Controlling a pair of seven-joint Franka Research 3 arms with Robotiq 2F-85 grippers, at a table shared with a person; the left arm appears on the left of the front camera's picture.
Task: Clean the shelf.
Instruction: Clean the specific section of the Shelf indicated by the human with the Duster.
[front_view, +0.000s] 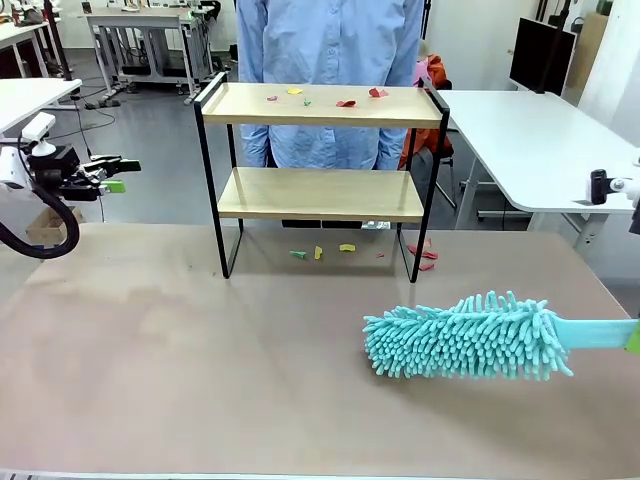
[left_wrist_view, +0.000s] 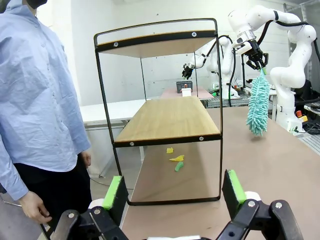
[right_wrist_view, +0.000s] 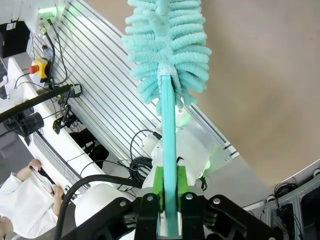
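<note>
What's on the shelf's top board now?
Small yellow, green and red scraps lie scattered along the top board of the shelf. The left wrist view sees that board from below, hiding its surface.

The shelf (front_view: 320, 113) pairs 2 smooth pale wood boards with a matt black metal frame; the duster (front_view: 460, 337) is shaggy teal cloth; the desk (front_view: 180, 370) looks matt.

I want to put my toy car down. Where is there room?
On the shelf, the lower board is bare. So is the table in front, on the left. Crowded: scraps on the top board, more scraps under the shelf, the duster at right.
</note>
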